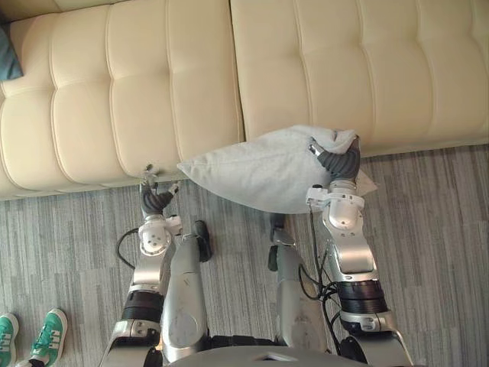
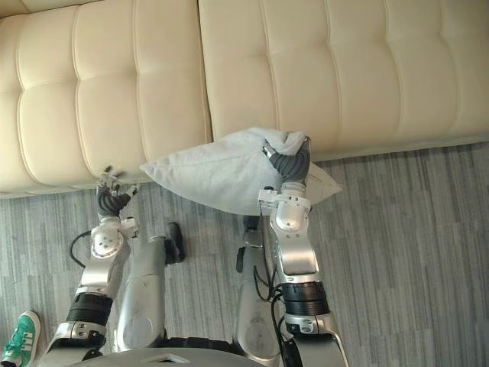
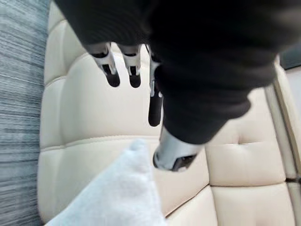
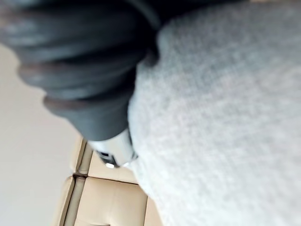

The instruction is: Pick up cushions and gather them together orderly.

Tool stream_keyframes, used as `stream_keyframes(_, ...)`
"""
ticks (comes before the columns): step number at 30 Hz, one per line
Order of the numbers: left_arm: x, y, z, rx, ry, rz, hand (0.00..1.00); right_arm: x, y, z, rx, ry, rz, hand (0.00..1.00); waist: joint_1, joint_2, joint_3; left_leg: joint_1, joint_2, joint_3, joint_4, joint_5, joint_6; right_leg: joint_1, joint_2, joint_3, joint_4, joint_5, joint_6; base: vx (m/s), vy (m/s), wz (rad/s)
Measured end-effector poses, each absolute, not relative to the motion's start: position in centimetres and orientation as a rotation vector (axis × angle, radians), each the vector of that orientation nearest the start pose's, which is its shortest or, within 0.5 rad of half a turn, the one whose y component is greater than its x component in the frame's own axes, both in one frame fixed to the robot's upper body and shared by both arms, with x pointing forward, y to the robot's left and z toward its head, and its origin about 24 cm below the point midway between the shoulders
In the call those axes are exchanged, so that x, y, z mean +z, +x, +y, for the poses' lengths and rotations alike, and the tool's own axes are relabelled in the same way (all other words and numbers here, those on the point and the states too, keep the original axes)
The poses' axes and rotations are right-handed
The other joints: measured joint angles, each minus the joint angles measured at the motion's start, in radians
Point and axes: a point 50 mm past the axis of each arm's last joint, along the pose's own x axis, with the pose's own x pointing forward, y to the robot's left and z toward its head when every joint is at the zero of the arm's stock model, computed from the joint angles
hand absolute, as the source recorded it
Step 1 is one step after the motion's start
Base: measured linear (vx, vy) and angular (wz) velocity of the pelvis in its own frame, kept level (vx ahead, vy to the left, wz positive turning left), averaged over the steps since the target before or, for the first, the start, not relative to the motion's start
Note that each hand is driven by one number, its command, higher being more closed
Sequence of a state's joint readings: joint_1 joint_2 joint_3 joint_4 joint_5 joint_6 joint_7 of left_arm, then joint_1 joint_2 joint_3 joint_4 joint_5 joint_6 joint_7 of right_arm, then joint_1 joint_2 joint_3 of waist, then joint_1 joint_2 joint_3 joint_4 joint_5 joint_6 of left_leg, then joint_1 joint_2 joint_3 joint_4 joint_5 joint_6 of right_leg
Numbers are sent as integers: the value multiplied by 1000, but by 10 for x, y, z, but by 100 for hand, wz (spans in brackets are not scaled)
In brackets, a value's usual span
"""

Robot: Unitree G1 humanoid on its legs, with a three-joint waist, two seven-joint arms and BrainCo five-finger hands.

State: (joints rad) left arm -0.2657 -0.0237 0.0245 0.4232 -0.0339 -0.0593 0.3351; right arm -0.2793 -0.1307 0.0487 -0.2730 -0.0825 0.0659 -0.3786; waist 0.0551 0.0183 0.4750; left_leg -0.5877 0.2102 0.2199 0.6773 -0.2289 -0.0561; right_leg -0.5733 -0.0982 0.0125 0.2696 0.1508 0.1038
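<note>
One light grey cushion (image 1: 260,168) hangs in the air in front of the big cream sofa (image 1: 114,92); it is over the grey striped floor (image 1: 428,229), close to the sofa's front edge, near the gap between the two seat pads. The right hand (image 1: 336,162) holds the cushion at its right end; its fingers are curled into the cloth, and the cloth is bunched up over the hand; in the right wrist view the soft grey cloth presses right against the dark cover. The cushion's other end sticks out to the left like a point, near the left hand (image 1: 155,197) but not touching it. The left hand is down by the sofa's front edge; its fingers (image 3: 113,75) are straight and a little apart, and they hold nothing. One dark blue-green thing (image 1: 8,53) lies on the sofa at the far left; I cannot tell what it is. Two green and white shoes (image 1: 47,330) of a person stand on the floor at the lower left.
</note>
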Motion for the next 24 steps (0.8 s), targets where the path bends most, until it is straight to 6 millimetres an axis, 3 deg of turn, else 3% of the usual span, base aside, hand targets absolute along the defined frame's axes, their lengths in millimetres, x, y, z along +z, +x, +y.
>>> stream_keyframes(3,11,295,138,270,-43,149,0,170,274,-147,-240,-100,-510,100,1,-2,-20,36,3,4,-7,-6,0,35,2,-1,-8,-3,8,0,0,0)
stream_keyframes(4,-2,287,134,270,-50,201,0,158,269,-145,-224,-99,-476,100,1,-6,-77,48,1,7,-26,-10,-5,49,2,-2,-32,-10,11,0,0,0)
stream_keyframes(9,-30,261,136,282,-38,311,0,136,252,-144,-183,-99,-399,100,2,-12,-174,144,-11,24,-108,-9,-20,133,-1,-2,-101,-8,9,74,3,-4)
stream_keyframes(17,-47,248,138,289,-35,383,0,130,243,-149,-151,-108,-382,100,-8,-35,-257,248,-29,20,-218,24,-39,245,0,-23,-220,29,5,89,-29,2)
stream_keyframes(24,-63,229,153,301,-35,451,0,114,245,-160,-186,-127,-314,100,-28,-81,-306,358,-61,5,-317,43,-43,349,-5,-17,-296,41,3,41,-29,2)
